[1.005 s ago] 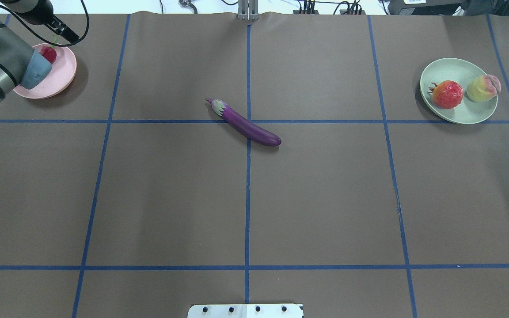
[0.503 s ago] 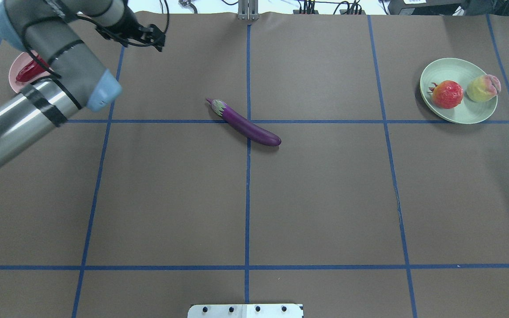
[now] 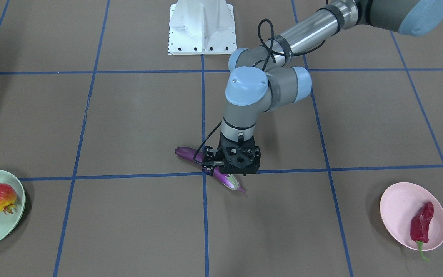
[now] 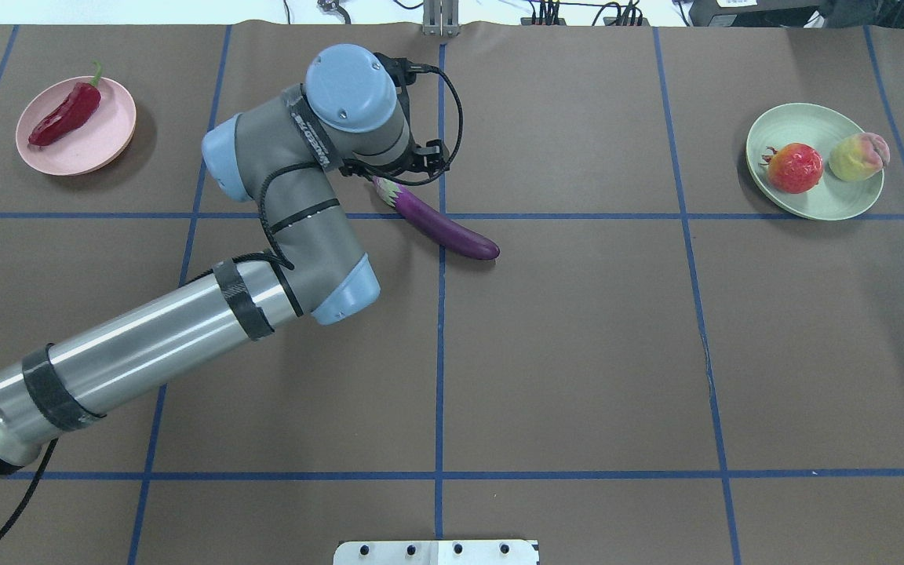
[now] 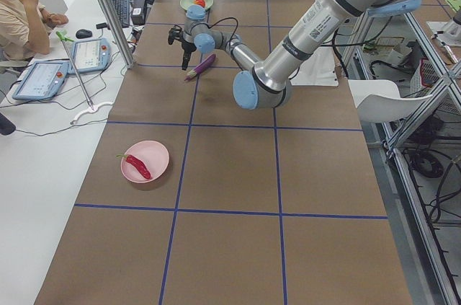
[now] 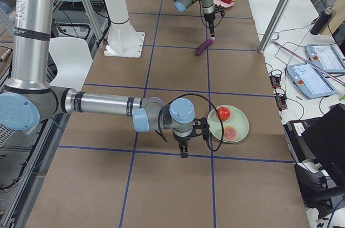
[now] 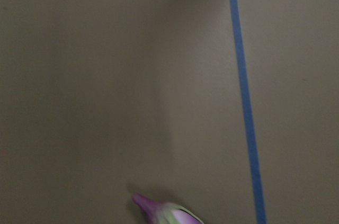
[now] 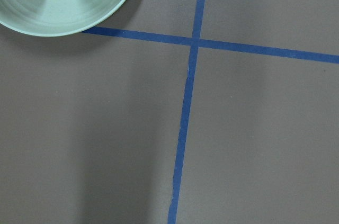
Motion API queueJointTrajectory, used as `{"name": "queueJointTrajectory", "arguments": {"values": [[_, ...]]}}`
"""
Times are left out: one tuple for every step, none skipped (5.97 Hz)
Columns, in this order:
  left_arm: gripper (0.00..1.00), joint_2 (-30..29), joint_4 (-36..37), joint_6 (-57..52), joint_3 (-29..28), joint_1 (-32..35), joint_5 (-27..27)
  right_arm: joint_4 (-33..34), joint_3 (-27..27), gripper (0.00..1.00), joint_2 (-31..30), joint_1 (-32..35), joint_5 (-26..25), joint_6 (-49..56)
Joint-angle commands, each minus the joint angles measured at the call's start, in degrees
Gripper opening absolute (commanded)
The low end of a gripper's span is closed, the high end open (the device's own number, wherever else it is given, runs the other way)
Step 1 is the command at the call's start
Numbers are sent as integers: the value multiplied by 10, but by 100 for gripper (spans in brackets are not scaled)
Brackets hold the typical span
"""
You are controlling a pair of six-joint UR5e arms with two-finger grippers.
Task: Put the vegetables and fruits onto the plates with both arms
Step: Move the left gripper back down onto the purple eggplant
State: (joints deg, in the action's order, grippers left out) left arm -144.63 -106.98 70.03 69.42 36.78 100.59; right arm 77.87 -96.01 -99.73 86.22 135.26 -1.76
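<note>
Since the earlier frame the left arm (image 4: 146, 353) has swung away from the pink plate (image 4: 103, 137) to the middle of the desk (image 4: 577, 353). The left pincer (image 3: 237, 165) now points down over the calyx end of the eggplant (image 4: 440, 224). Its own body hides the jaws, so apart or together cannot be told. The eggplant lies flat at the desk's middle, aslant across a blue tape line, on no plate. The chili (image 4: 66, 116) lies on the pink plate, toward the far left corner. The red-and-yellow pomegranate (image 4: 795, 167) and the peach (image 4: 858, 156) sit side by side on the green plate (image 4: 821, 200), toward the far right corner. The right pincer (image 6: 184, 151) hangs near the green plate, on the robot's side of it; its jaw state cannot be told.
</note>
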Motion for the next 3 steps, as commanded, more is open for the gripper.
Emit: {"name": "queueJointTrajectory", "arguments": {"values": [[99, -31, 41, 72, -32, -42, -50, 0, -1, 100, 1, 0, 0, 0], [99, -29, 42, 83, -44, -56, -69, 0, -1, 100, 1, 0, 0, 0], [99, -31, 42, 106, -58, -65, -72, 0, -1, 100, 1, 0, 0, 0]]}}
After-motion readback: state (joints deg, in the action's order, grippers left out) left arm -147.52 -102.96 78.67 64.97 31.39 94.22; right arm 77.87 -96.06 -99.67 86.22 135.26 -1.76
